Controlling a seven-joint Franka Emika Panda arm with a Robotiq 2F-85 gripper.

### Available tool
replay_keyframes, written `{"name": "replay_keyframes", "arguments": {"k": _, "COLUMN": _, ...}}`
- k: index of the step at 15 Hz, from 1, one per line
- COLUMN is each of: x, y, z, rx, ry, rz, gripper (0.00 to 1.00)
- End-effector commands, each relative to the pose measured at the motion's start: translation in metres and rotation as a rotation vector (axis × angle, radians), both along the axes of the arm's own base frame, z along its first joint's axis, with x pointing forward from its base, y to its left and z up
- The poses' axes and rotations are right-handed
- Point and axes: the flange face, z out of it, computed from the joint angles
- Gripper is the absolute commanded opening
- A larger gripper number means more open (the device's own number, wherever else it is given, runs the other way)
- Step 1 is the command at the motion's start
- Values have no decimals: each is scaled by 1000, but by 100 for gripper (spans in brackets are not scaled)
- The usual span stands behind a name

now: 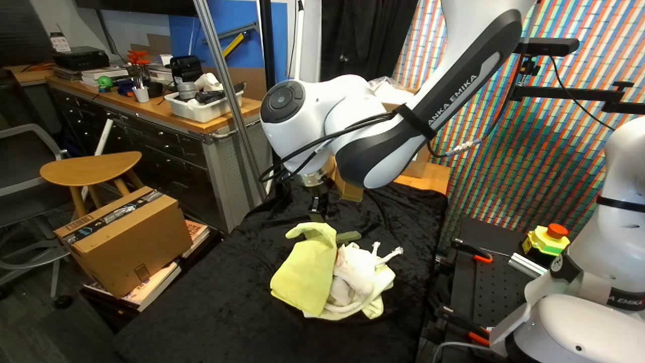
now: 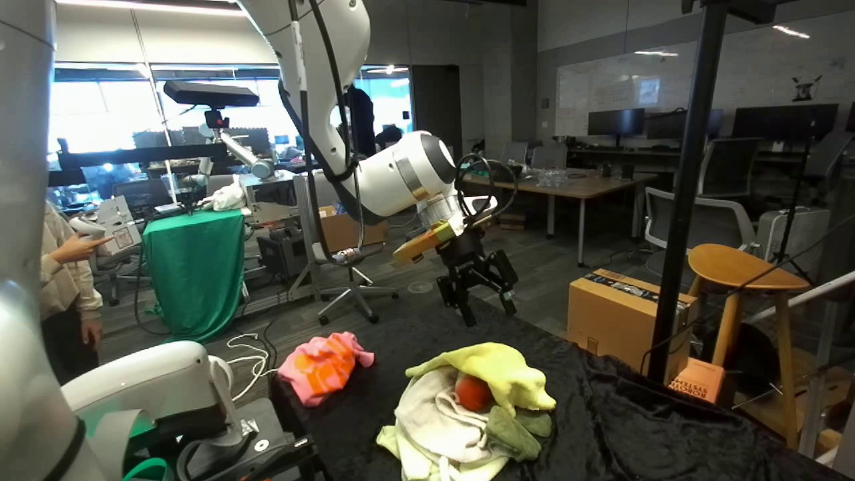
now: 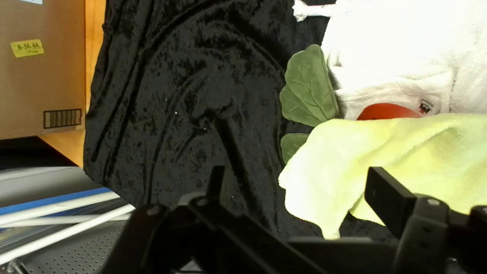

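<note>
Hovering near yellow cloth (red ball peeking out): gripper, jaws apart.

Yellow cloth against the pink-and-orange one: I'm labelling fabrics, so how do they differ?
The yellow cloth is plain; the pink-and-orange cloth is patterned. The yellow cloth partly covers a red round thing; the pink-and-orange cloth lies by itself. Both are rumpled and rest on black fabric.
</note>
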Motion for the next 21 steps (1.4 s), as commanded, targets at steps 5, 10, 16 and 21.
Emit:
{"name": "replay_keyframes", "arguments": {"k": 5, "x": -35, "y": 47, "z": -9, "rx": 27, "ry": 36, "rz": 81, "gripper": 100}}
{"name": "replay_keyframes", "arguments": {"k": 10, "x": -65, "y": 80, "z": -33, "rx": 43, "ry": 96, "rz": 208, "gripper": 100}}
{"name": "replay_keyframes", "arguments": {"k": 16, "x": -99, "y": 139, "z": -79, "rx": 92, "ry": 170, "rz": 326, "gripper": 100}}
{"name": "replay_keyframes", "arguments": {"k": 21, "x": -127, "y": 196, "z": -102, "rx": 172, "ry": 235, "rz": 340, "gripper": 100}}
